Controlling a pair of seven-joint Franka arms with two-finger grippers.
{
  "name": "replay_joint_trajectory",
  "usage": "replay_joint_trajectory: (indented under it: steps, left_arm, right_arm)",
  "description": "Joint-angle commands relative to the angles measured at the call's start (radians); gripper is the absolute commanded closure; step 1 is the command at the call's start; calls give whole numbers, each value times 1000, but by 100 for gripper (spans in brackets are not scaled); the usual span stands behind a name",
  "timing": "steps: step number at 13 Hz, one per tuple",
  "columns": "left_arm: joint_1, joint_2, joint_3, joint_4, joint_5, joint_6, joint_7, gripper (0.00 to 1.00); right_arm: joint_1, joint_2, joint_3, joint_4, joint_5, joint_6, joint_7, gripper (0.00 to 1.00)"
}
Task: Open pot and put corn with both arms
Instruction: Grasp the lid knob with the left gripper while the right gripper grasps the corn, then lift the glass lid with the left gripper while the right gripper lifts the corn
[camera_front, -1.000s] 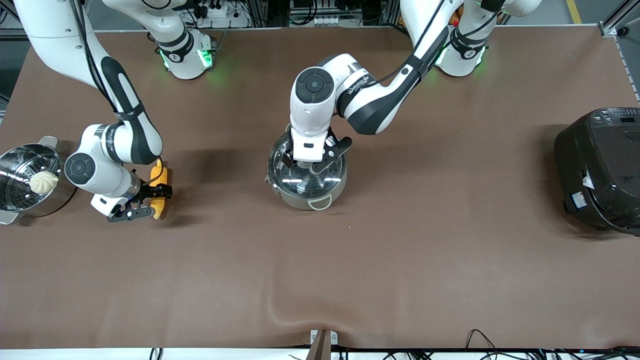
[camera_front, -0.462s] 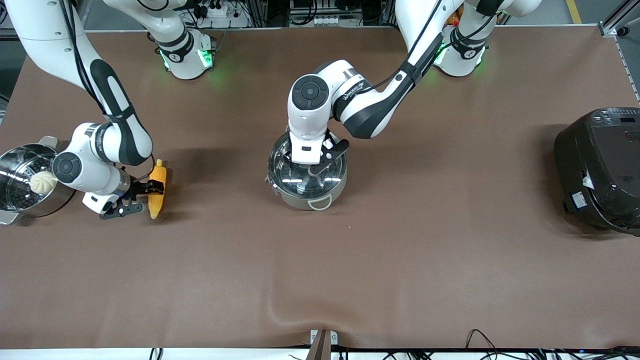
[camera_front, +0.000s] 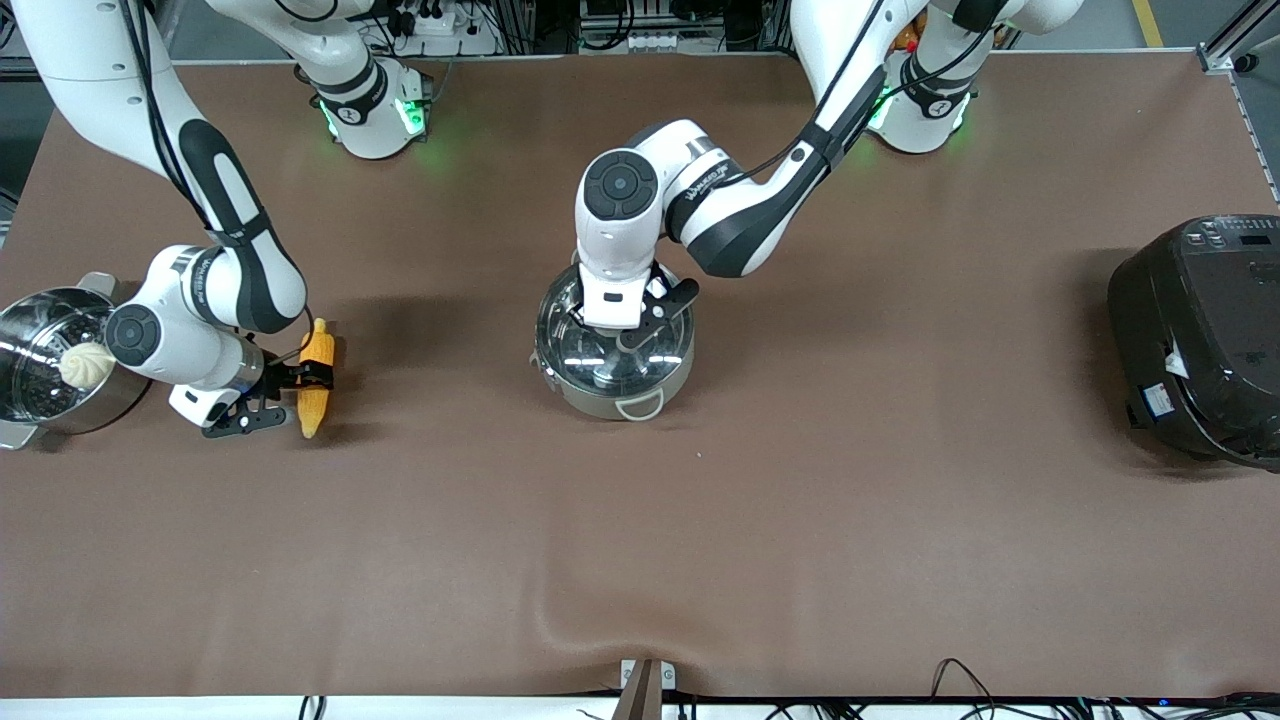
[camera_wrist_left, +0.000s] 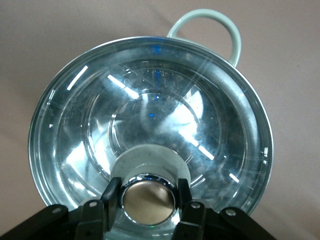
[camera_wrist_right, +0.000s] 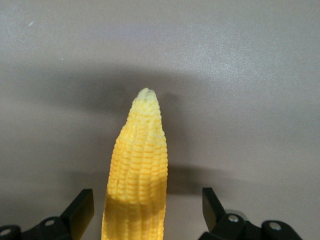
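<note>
The shiny steel pot (camera_front: 612, 400) stands mid-table with its glass lid (camera_front: 590, 358) on. My left gripper (camera_front: 625, 335) is down on the lid. In the left wrist view the left gripper (camera_wrist_left: 148, 201) has its fingers (camera_wrist_left: 111, 200) pressed against both sides of the metal knob (camera_wrist_left: 148, 197). The yellow corn (camera_front: 314, 385) lies on the table toward the right arm's end. My right gripper (camera_front: 298, 392) is low over it and open. In the right wrist view the right gripper (camera_wrist_right: 148, 210) straddles the corn (camera_wrist_right: 140, 165), and its fingers (camera_wrist_right: 82, 207) stand clear of it.
A steel steamer pot (camera_front: 40, 405) with a white bun (camera_front: 87, 365) stands beside the right gripper at the table's end. A large black cooker (camera_front: 1200, 340) sits at the left arm's end. The brown cloth has a ridge near the front edge.
The right arm has shifted slightly toward the steamer pot, keeping its open gripper around the corn. The left arm has shifted slightly over the lid. Both are nearly still in the last half second.
</note>
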Motion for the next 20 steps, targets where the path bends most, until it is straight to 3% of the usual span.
replay_joint_trajectory:
  steps: [1, 4, 5, 6, 8, 11, 14, 18, 20]
  left_arm:
    - [-9, 6, 9, 19, 7, -17, -18, 100]
    - [25, -49, 7, 19, -36, -64, -20, 100]
    - [31, -85, 7, 19, -39, -86, -20, 100]
    - [36, -123, 9, 19, -39, -106, -15, 100]
    - [82, -232, 6, 12, -39, -198, 3, 100]
    - [210, -362, 6, -10, -41, -325, 167, 100]
    - [391, -387, -7, -50, -51, -379, 473, 100]
    - [583, -428, -8, -192, -96, -368, 825, 100]
    - [646, -427, -7, -263, -96, -312, 893, 100]
  right_arm:
    - [6, -3, 4, -9, 21, -2, -17, 42]
    - [26, -5, 4, -5, 21, -2, -10, 77]
    - [32, -8, 4, -4, 21, -3, -8, 93]
    - [34, -10, 4, -1, 21, -3, -7, 98]
    - [34, -14, 4, 20, 21, -22, -7, 100]
    - [43, -32, 4, 172, 22, -236, 27, 100]
    - [113, -59, 4, 347, 22, -457, 180, 100]
    - [312, -103, 2, 451, 21, -567, 515, 100]
    - [394, -99, 5, 491, 22, -591, 664, 100]
